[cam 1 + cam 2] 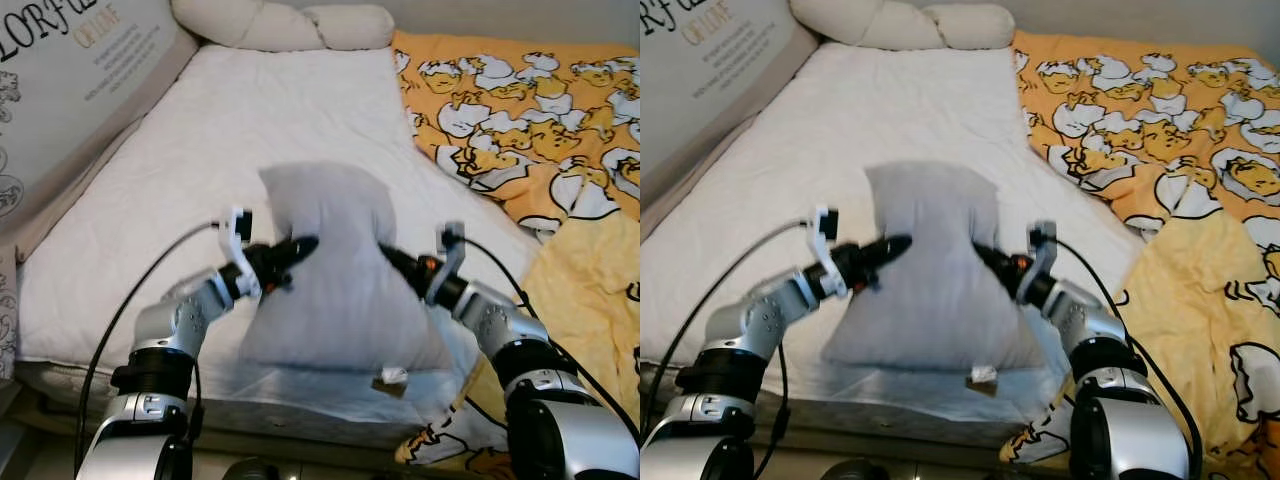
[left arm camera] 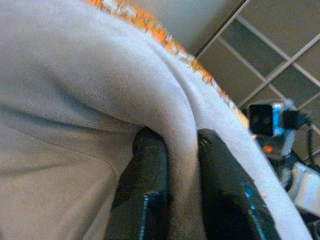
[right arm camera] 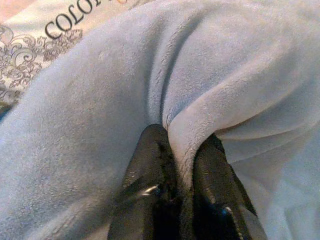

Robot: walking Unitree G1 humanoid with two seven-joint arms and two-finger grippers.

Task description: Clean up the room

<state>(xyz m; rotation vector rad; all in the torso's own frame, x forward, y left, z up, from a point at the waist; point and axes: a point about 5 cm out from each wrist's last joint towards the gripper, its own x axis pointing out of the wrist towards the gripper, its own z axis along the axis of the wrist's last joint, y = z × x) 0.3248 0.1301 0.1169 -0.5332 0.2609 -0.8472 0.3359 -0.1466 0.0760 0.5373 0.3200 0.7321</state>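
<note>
A pale grey fleece pillow is held up over the near end of the white mattress, its lower edge resting near the bed's front. My left gripper is shut on the pillow's left side, and in the left wrist view a fold of fleece is pinched between the black fingers. My right gripper is shut on the pillow's right side, with another fold squeezed between its fingers. A small tag hangs at the pillow's lower right corner.
An orange and yellow duck-print blanket covers the bed's right half and spills over the front right corner. Two cream pillows lie at the head. A printed panel leans along the left side.
</note>
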